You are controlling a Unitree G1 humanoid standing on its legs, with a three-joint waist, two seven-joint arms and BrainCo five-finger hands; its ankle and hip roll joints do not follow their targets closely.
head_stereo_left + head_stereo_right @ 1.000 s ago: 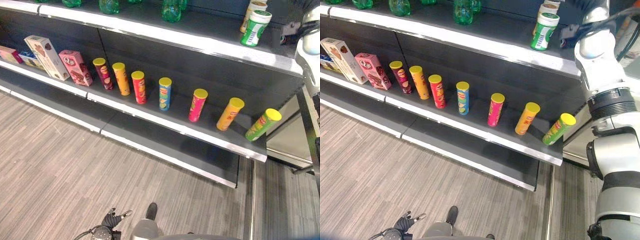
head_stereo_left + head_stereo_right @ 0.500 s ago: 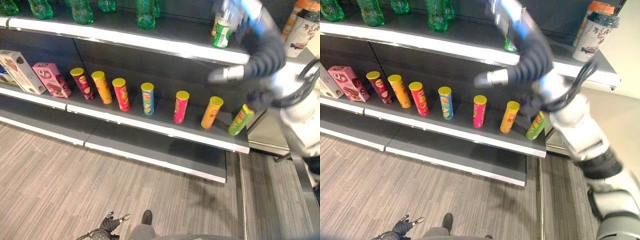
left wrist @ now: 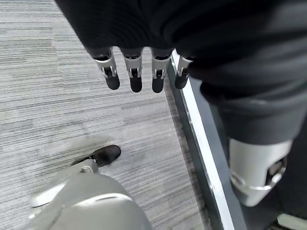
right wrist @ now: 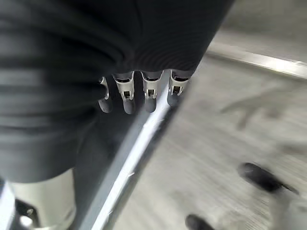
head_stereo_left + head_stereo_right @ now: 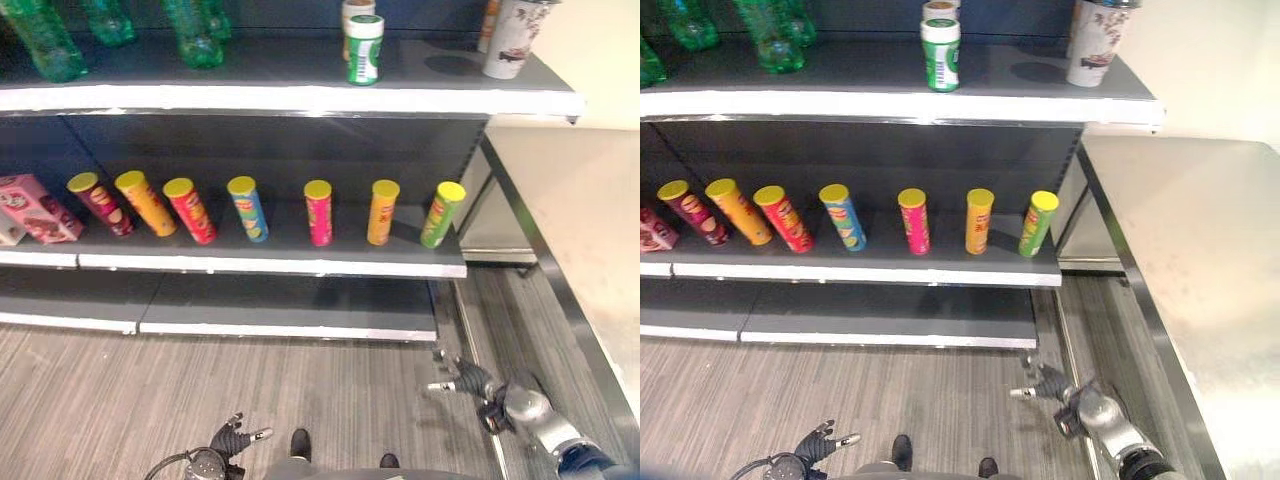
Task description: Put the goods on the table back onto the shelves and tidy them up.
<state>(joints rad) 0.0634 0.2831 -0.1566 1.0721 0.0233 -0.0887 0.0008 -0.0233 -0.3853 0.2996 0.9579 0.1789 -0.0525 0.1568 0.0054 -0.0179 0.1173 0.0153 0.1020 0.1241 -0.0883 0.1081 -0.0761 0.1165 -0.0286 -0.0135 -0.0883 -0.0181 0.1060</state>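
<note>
Floor: grey wood-grain planking [image 5: 250,400] runs in front of the shelving and on into the gap between shelving and table.
Shelving: a dark unit with pale front edges; top shelf [image 5: 300,98], middle shelf [image 5: 270,262] and a bare bottom shelf [image 5: 280,312].
Middle shelf: seven yellow-lidded crisp tubes stand in a spaced row, apart from each other: maroon tube [image 5: 97,203], orange tube [image 5: 146,202], red tube [image 5: 190,210], blue tube [image 5: 247,208], pink tube [image 5: 318,212], a second orange-yellow tube [image 5: 381,211] and a green tube [image 5: 441,213] nearest the shelf's right end. To the left of the row lies a pink box [image 5: 35,207].
Top shelf: green bottles [image 5: 195,30] at the left, a green-and-white canister [image 5: 364,48] near the middle with another canister just behind it, and a patterned cup [image 5: 510,38] at the right end.
Table: a pale steel-edged table [image 5: 1200,260] stands right of the shelving; the part in view carries no goods.
Left hand [image 5: 232,439]: in front of the body, well above the floor, fingers straight and relaxed, holding nothing; its wrist view shows the fingers [image 3: 135,72] in a row over the planking.
Right hand [image 5: 462,379]: low beside the shelving's right end, fingers loosely spread, empty; its fingers [image 4: 125,95] hang over a shelf edge.
</note>
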